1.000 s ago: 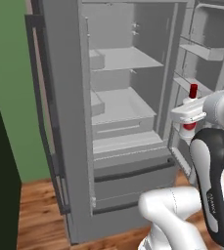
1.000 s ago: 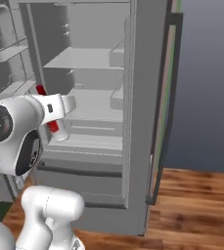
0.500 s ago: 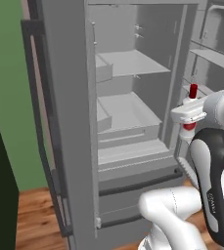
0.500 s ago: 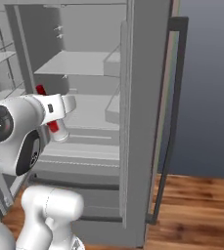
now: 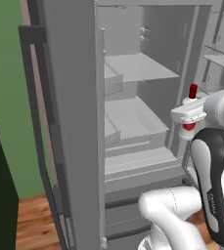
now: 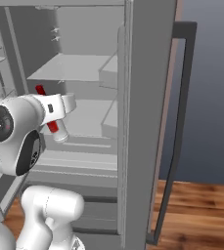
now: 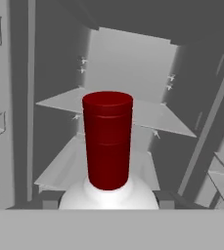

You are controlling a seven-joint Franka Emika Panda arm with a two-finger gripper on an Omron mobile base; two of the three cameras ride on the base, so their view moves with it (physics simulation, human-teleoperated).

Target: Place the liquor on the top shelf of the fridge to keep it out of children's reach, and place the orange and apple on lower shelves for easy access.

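Note:
My gripper (image 5: 190, 116) is shut on the liquor (image 5: 188, 128), a slim clear-white bottle with a red cap and red label band, held upright in front of the open fridge (image 5: 69, 97). In the right base view the gripper (image 6: 55, 109) holds the liquor (image 6: 58, 133) tilted, in front of the left part of the cavity. The hand view looks over the red cap of the liquor (image 7: 107, 141) into the fridge. The top shelf (image 5: 139, 66) lies above the bottle's height and further in; a lower shelf (image 5: 133, 117) sits at about its level. The orange and the apple are out of view.
The fridge's left door (image 5: 37, 122) with its dark bar handle stands open on one side, and the right door (image 6: 182, 97) on the other. Door racks (image 5: 221, 58) hang close to the arm. Grey drawers (image 5: 133, 168) sit below the shelves. The floor (image 6: 201, 210) is wood.
The whole picture has shifted: the base has driven closer to the fridge, whose cavity now looms larger. The gripper keeps the same hold on the liquor.

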